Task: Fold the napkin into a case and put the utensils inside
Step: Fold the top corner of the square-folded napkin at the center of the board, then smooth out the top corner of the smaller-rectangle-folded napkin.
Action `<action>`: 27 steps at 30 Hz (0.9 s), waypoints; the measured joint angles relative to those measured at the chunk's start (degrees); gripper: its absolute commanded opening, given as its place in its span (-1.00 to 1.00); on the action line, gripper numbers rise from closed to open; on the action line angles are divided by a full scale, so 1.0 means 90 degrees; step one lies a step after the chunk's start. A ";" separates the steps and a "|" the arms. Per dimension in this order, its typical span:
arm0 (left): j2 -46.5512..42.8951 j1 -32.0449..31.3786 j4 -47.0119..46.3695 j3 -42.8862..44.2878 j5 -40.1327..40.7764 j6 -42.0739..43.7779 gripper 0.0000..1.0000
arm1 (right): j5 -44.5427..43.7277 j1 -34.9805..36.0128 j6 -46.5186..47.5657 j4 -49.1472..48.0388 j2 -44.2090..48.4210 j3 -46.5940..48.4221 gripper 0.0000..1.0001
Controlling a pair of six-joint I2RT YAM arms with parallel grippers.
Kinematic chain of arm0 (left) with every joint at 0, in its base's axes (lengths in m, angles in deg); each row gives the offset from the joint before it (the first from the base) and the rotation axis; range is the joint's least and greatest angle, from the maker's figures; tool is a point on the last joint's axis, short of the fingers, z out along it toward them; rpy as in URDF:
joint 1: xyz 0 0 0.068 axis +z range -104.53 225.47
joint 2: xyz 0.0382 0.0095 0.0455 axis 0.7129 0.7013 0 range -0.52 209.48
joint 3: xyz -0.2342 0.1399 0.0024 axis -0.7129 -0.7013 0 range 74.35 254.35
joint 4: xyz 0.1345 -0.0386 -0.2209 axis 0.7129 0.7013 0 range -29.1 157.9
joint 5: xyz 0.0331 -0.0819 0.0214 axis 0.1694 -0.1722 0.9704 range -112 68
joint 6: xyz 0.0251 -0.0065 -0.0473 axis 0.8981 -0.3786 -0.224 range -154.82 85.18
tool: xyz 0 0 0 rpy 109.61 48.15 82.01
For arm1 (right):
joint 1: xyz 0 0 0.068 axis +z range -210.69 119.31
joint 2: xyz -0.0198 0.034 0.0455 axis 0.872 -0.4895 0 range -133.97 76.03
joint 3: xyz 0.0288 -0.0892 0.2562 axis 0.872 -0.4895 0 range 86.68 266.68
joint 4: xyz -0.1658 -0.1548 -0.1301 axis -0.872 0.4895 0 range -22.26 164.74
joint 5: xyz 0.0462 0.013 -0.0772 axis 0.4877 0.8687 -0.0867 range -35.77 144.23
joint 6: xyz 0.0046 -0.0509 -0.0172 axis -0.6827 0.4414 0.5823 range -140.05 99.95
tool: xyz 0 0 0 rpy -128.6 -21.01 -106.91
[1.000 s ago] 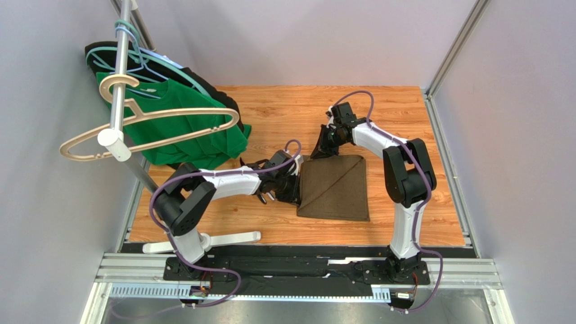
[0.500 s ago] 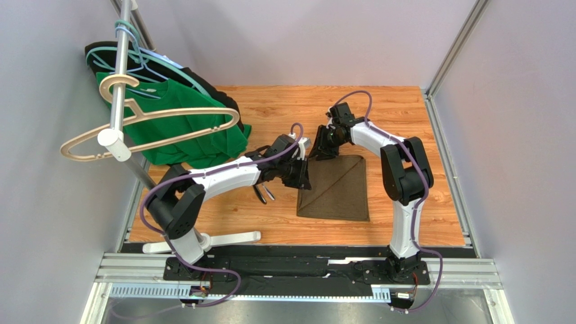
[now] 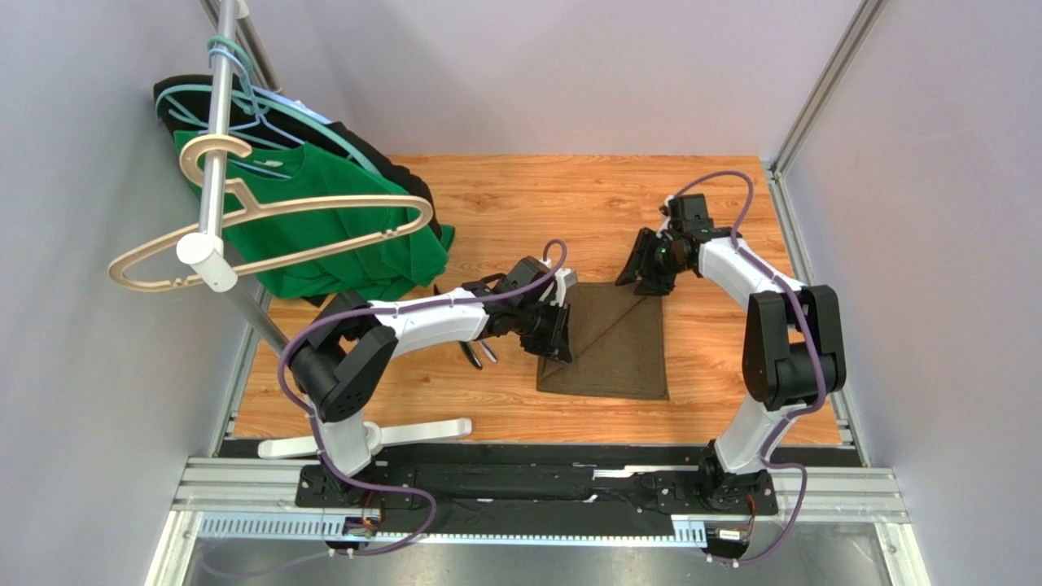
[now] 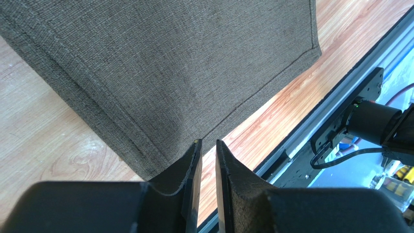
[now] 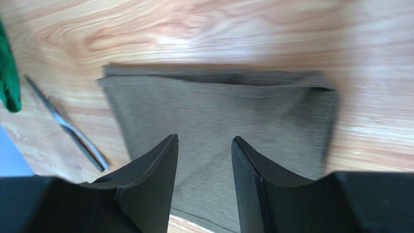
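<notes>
**Top and wrist views.** The napkin (image 3: 612,348), folded flat with a diagonal crease, lies in the middle of the wooden table (image 3: 514,195). The left gripper (image 4: 206,145) stands at the napkin's left edge, its jaws parted by a narrow slit and gripping nothing. The right gripper (image 5: 204,141) hangs near the far right corner, jaws spread wide and released. The utensils (image 3: 477,352) lie on bare wood just left of the napkin, partly under the left arm. Whether the folds hold anything cannot be told.
</notes>
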 measured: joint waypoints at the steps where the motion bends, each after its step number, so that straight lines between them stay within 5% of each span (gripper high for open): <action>1: 0.0000 0.0000 0.0010 0.0000 0.0000 0.0005 -0.50 | 0.0005 -0.0109 0.0007 -0.0070 0.0000 -0.0121 -0.08; 15: 0.0260 0.0046 0.0316 0.0000 0.0393 0.0311 -0.57 | 0.0151 -0.0663 -0.0068 -0.0775 -0.0469 -0.0452 -0.38; 27: 0.0102 0.0136 0.0644 -0.0044 0.0627 0.0614 -0.50 | 0.0022 -0.1168 -0.0097 -0.0699 -0.0121 -0.0704 -0.23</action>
